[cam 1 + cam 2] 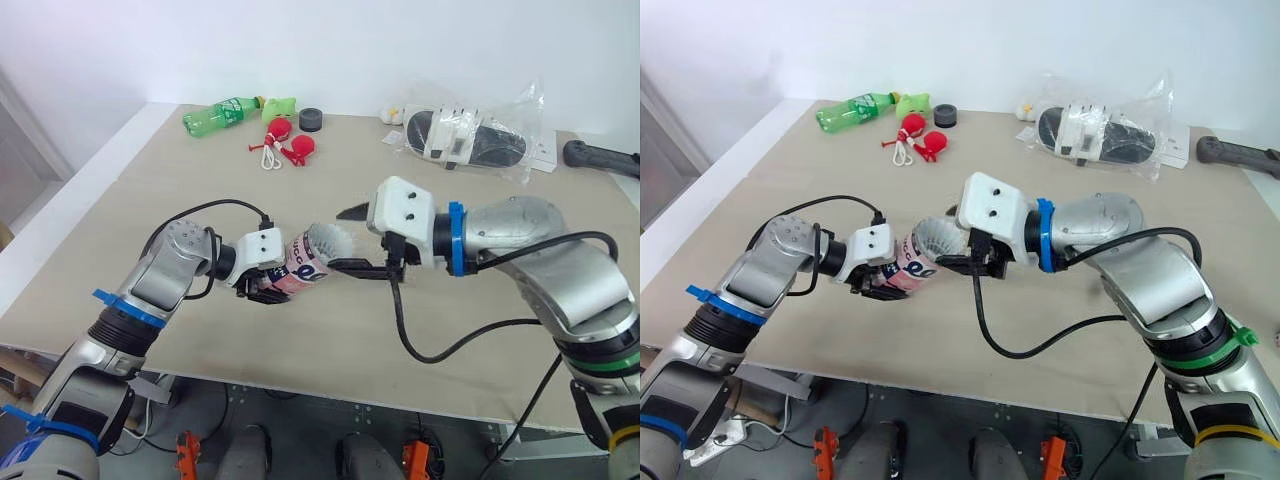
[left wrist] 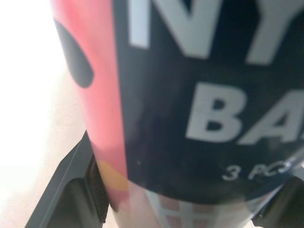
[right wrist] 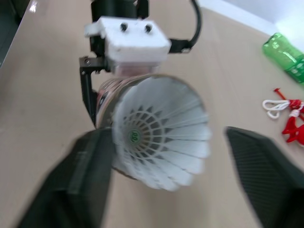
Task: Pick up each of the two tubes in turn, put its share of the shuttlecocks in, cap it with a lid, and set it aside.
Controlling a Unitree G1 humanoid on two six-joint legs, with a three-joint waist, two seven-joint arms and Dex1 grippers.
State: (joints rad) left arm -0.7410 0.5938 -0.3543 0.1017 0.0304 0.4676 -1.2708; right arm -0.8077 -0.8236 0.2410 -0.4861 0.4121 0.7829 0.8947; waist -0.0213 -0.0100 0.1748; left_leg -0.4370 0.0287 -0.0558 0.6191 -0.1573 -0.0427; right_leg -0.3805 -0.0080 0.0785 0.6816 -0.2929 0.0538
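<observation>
One shuttlecock (image 3: 161, 128) sits in the mouth of the tube (image 1: 298, 268), with its white skirt sticking out. Your left gripper (image 1: 272, 285) is clenched on the tube at the near middle of the table (image 1: 180, 210). It holds the tube on its side with the open end turned right, so the other arm can feed straight in along its length. I cannot tell whether the tube rests on the table or hangs just above it.

Your right gripper (image 1: 352, 240) faces that mouth with its fingers (image 3: 90, 180) spread, one on each side of the skirt. One is touching or just beside the feathers and the other is apart, so it grips nothing.

You look to be mid-loading. This shuttlecock probably needs a push deeper before another goes in or a lid goes on. Push along the tube's line, since squeezing the skirt could crush the feathers.

At the far side, well apart from the work, lie a green bottle (image 1: 220, 115), a red toy (image 1: 288, 145), a black ring (image 1: 311, 119) and a plastic bag (image 1: 470, 135).
</observation>
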